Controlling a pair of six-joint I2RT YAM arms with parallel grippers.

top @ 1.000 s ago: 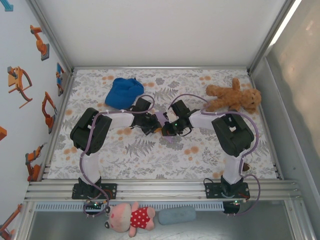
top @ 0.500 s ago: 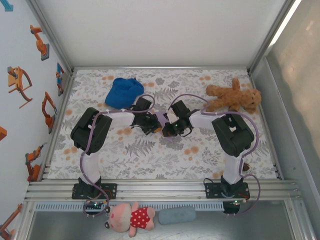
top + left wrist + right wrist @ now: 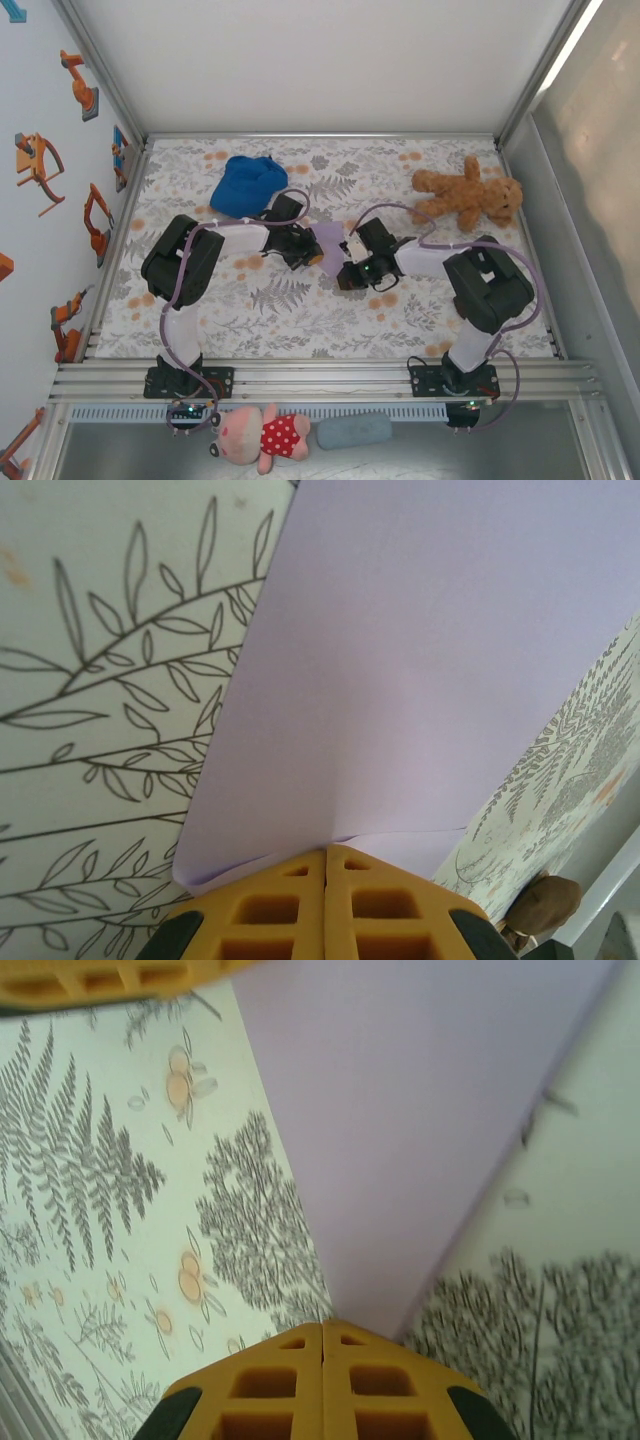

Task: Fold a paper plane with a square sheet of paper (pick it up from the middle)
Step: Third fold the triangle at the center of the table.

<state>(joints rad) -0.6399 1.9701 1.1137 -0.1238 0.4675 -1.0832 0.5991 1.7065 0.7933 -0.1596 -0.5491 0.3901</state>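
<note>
- Flowered cloth is covering the table [image 3: 250, 310], with a metal frame running round it and white walls standing at the back and sides.
- I am pinching the sheet of paper [image 3: 330, 239] with my left claw [image 3: 314, 256], fingers pressed together on its edge; my left wrist camera is showing that edge [image 3: 400, 680] tucked between them [image 3: 325, 856].
- I am pressing along the same sheet with my right claw [image 3: 346, 277], fingers squeezed flat together on a narrow end of it [image 3: 420, 1110], seen right at the tips [image 3: 322, 1330].
- From the right wrist, the yellow fingers [image 3: 100, 980] of my left claw are showing at the far side of the sheet.
- Lying between both claws, the sheet is sitting about mid-table, well apart from every edge.
- Bare cloth is lying open between the claws and the near rail [image 3: 320, 378], and more is lying open toward the back wall.
- A blue cap [image 3: 248, 183] is resting just behind my left arm, near the far left corner.
- A brown teddy bear [image 3: 468, 195] is lying near the far right edge, well apart from the sheet.
- A pink plush toy [image 3: 262, 435] and a grey pad [image 3: 355, 430] are lying on the ledge beyond the near rail.
</note>
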